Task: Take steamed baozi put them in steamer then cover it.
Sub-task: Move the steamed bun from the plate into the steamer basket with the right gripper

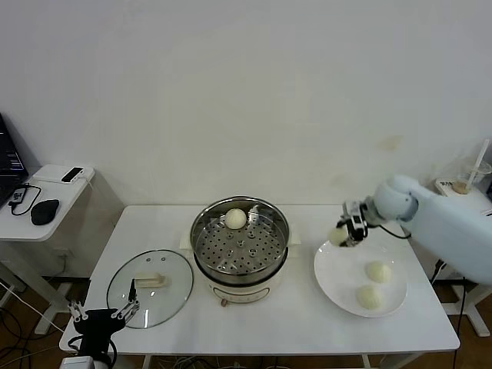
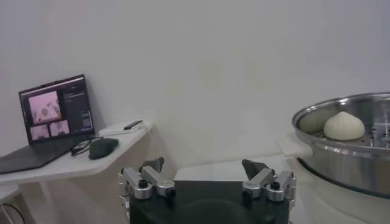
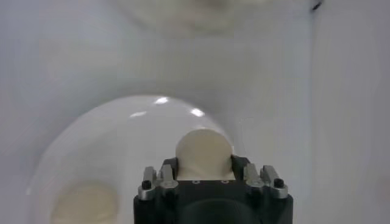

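While right gripper point(image 1: 344, 234) grips baozi point(image 1: 339, 235), white table point(image 1: 307, 315), plain wall point(image 1: 246, 92).

lid point(image 1: 150, 287) left of steamer point(image 1: 240, 244), plate point(image 1: 360, 278) right, bun point(image 1: 235, 219) inside

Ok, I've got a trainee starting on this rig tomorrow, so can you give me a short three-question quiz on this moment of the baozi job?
1. How many baozi sit in the steamer right now?
2. True or false: the glass lid already covers the steamer.
3. Which gripper holds a baozi? A) left gripper B) right gripper C) neither

Key:
1. One, a baozi in the steamer at the far side of the perforated tray; two more baozi remain on the white plate.
2. False. The lid lies flat on the table, on the steamer's left.
3. B. It is shut on a held baozi above the plate's edge; the left gripper hangs open near the lid.
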